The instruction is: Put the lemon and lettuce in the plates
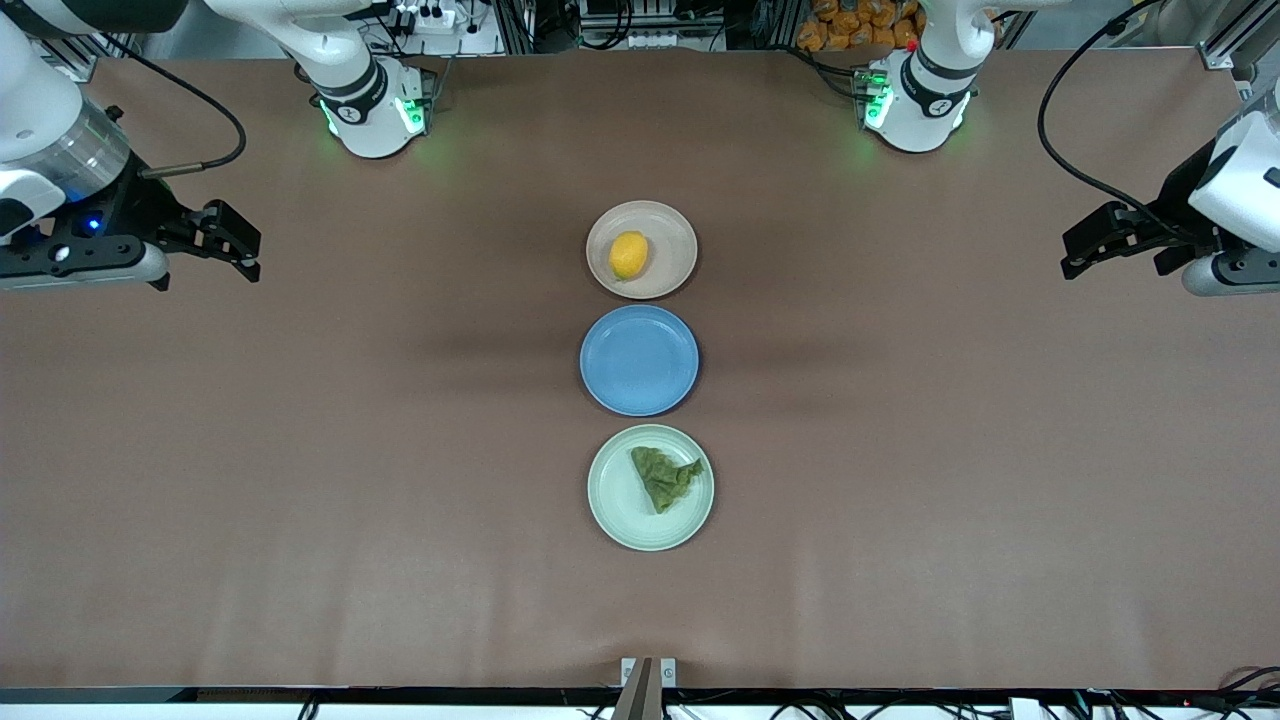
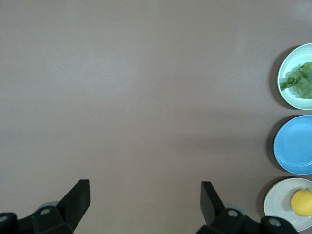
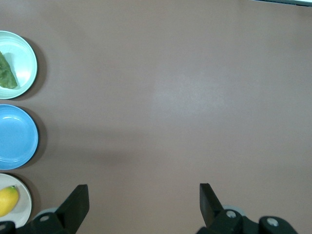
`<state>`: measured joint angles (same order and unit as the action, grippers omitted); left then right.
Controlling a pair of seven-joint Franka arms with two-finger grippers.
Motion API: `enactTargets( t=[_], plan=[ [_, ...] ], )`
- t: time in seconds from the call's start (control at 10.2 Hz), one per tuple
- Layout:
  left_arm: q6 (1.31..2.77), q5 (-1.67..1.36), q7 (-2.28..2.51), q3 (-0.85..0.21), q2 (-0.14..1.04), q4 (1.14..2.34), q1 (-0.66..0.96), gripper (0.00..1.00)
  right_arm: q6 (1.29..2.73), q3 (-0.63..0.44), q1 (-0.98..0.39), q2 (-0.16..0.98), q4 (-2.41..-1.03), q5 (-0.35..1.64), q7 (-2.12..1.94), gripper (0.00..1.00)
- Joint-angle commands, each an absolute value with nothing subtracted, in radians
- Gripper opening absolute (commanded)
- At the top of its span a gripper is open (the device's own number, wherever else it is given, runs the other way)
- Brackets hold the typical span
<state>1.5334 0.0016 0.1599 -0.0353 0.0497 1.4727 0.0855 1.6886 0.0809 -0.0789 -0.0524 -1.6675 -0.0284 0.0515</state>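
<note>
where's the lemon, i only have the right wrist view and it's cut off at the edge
Observer: The lemon lies whole in the beige-pink plate, the plate farthest from the front camera.
Operator: and the lettuce, fully in its plate
Observer: Yes, the lettuce sits inside the mint green plate, the nearest one, one corner reaching the rim.
Operator: where's the left gripper
Observer: The left gripper is open and empty over bare table at the left arm's end; the right gripper is likewise open at the right arm's end.
</note>
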Motion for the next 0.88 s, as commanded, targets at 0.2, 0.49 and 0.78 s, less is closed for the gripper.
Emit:
enactTargets(
  t=[0.2,0.49,0.78],
  plan=[
    [1.545,0.002,0.135,-0.037,0.043,1.480,0.077,1.00,1.651,0.092,-0.066,-0.080,-1.672,-0.020,0.038,1.00],
    [1.557,0.017,0.121,-0.037,0.044,1.480,0.078,1.00,1.632,0.086,-0.060,-0.075,-1.638,-0.023,0.031,1.00],
    [1.557,0.021,0.114,-0.037,0.044,1.480,0.078,1.00,1.626,0.081,-0.060,-0.071,-1.638,-0.025,0.037,1.00]
  ],
)
